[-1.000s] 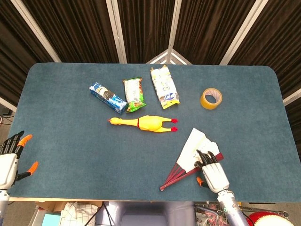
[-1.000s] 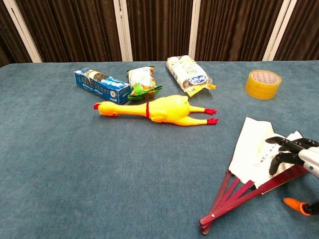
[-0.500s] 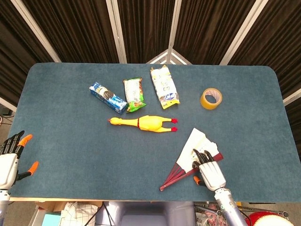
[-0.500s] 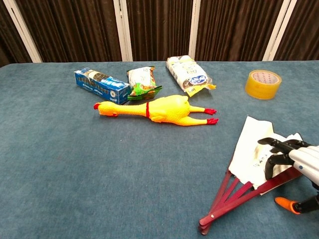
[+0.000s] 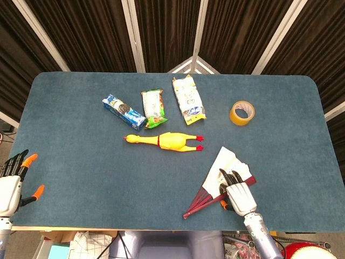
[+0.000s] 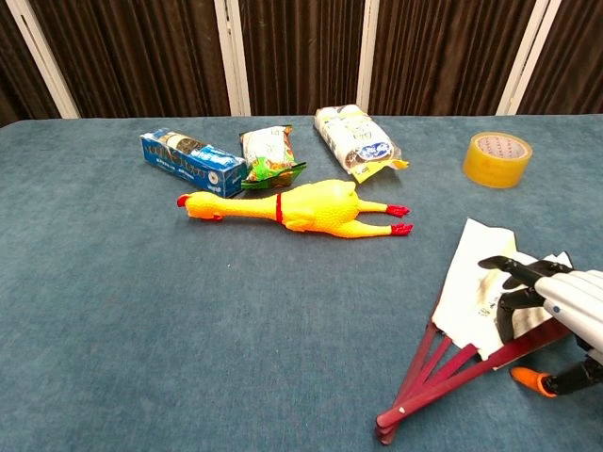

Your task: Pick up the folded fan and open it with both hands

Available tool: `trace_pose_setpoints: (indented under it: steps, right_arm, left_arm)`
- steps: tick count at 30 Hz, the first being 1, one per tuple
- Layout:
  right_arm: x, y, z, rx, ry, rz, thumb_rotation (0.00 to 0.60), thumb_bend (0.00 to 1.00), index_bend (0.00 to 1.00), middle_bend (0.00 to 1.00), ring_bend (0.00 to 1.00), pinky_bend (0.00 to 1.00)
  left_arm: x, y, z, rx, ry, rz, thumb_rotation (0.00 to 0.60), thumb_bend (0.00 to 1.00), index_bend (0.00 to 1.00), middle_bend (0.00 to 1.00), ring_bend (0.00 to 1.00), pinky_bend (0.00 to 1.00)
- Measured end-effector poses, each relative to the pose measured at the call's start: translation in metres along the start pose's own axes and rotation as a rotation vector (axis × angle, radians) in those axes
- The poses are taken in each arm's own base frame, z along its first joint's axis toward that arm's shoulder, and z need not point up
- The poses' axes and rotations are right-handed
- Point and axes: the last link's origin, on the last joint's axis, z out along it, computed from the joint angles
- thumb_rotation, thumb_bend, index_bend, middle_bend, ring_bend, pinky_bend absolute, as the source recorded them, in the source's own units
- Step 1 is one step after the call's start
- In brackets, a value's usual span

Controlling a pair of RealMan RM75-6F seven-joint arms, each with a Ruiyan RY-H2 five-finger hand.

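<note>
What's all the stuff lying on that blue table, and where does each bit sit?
fan: one, white paper with dark red ribs, partly spread, near right.
rubber chicken: one, yellow, table's middle.
tape roll: one, yellow, far right.
biscuit box: one, blue, far left of the snacks.
snack packet: one, green, beside the box.
snack bag: one, white and yellow, right of the packet.
table: one, blue cloth.
right robot hand: fingertips on the fan.
left robot hand: at near left edge, holding nothing.

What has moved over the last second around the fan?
The right hand slid left across the fan, its fingers further onto the paper; no grasp visible yet. The fan, the left hand at the table edge and the other items stayed put.
</note>
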Motion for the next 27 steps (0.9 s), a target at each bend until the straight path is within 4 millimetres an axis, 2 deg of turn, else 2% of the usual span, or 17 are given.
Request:
trace_pose_setpoints:
  steps: [5, 18, 27]
  right_arm:
    - [0.006, 0.001, 0.001, 0.001, 0.034, 0.01, 0.6, 0.38, 0.61, 0.11, 0.23, 0.14]
    - [0.021, 0.005, 0.003, 0.009, 0.073, 0.052, 0.6, 0.43, 0.71, 0.13, 0.24, 0.14]
    - [0.057, 0.006, 0.015, 0.034, 0.147, 0.062, 0.6, 0.43, 0.78, 0.16, 0.25, 0.14]
  left_arm:
    - [0.0, 0.0, 0.0, -0.001, -0.001, 0.002, 0.6, 0.41, 0.16, 0.0, 0.0, 0.0]
    - [-0.001, 0.001, 0.0, -0.002, 0.0, 0.001, 0.6, 0.41, 0.16, 0.0, 0.0, 0.0]
    - [-0.001, 0.0, 0.001, 0.0, -0.004, -0.003, 0.6, 0.41, 0.16, 0.0, 0.0, 0.0]
